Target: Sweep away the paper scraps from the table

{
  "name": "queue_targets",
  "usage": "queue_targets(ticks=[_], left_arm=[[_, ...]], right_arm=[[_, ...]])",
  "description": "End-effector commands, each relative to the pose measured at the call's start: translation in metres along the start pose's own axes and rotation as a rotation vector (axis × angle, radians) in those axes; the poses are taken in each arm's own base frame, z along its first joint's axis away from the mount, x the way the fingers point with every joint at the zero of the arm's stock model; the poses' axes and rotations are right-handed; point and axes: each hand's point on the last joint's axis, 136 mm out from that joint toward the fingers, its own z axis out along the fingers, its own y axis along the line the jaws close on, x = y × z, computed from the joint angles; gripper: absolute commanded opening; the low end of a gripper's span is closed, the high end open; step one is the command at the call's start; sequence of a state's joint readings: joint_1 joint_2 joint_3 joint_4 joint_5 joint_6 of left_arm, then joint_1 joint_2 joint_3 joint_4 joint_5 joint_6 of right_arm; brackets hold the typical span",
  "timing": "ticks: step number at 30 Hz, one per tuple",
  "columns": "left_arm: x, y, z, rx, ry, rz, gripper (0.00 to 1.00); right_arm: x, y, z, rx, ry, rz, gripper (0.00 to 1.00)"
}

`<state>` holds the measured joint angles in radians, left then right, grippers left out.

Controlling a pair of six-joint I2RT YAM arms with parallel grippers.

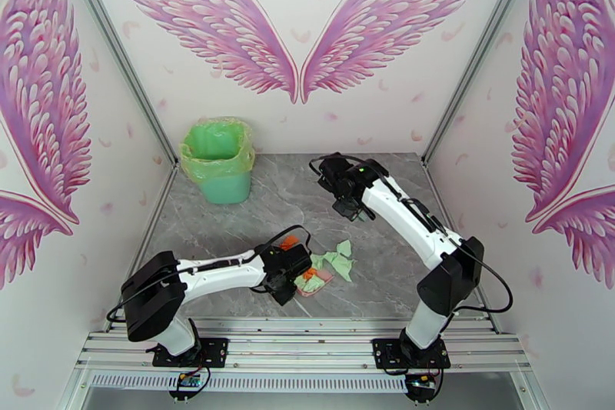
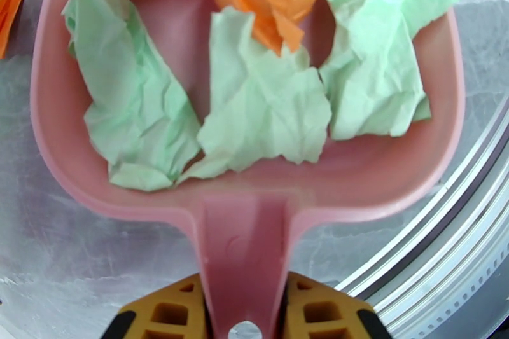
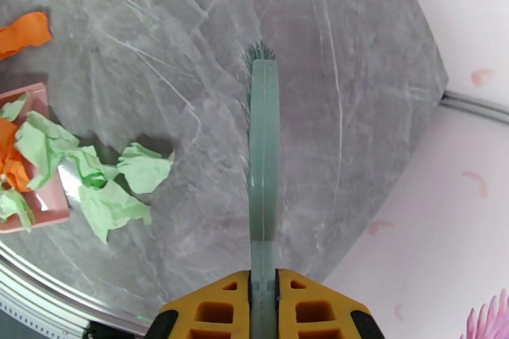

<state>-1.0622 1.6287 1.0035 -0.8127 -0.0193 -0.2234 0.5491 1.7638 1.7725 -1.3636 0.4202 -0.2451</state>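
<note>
Left gripper (image 2: 245,308) clamps the dustpan (image 2: 382,187) handle, right gripper (image 3: 263,299) the brush (image 3: 263,162); paper scraps (image 2: 261,111) fill the dustpan, some overhanging its mouth onto the table (image 3: 318,48), likely to spill if tilted.

The dustpan (image 2: 242,251) is presenting as smooth pink plastic with a soft sheen. The paper scraps (image 2: 261,111) are showing matt, creased, rough-torn. The table (image 3: 350,79) is reading as smooth, faintly reflective marble-patterned grey. The brush (image 3: 263,162) is showing satin teal plastic and fine bristles. The rails (image 1: 307,346) are showing ribbed silver metal.
</note>
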Motion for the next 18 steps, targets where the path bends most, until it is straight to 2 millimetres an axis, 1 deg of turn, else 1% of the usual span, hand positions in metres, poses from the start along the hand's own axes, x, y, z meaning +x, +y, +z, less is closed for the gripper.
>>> queue_targets(ticks=[1,5,9,14,18], left_arm=[[0.002,-0.003,0.003,-0.008,0.02,0.041,0.0],[-0.007,-0.004,0.008,-0.017,0.023,0.061,0.0],[-0.017,-0.008,0.012,-0.014,0.016,0.077,0.0],[-0.027,-0.01,0.017,-0.013,0.012,0.089,0.0],[-0.033,-0.013,0.019,-0.008,0.009,0.097,0.0]], right_arm=[[0.007,0.004,0.015,-0.001,0.064,0.018,0.0],[0.016,0.015,0.03,-0.029,0.135,0.021,0.0],[0.028,0.025,0.04,-0.048,0.184,0.025,0.0],[0.042,0.04,0.046,-0.075,0.224,0.037,0.0],[0.052,0.057,0.047,-0.093,0.247,0.033,0.0]])
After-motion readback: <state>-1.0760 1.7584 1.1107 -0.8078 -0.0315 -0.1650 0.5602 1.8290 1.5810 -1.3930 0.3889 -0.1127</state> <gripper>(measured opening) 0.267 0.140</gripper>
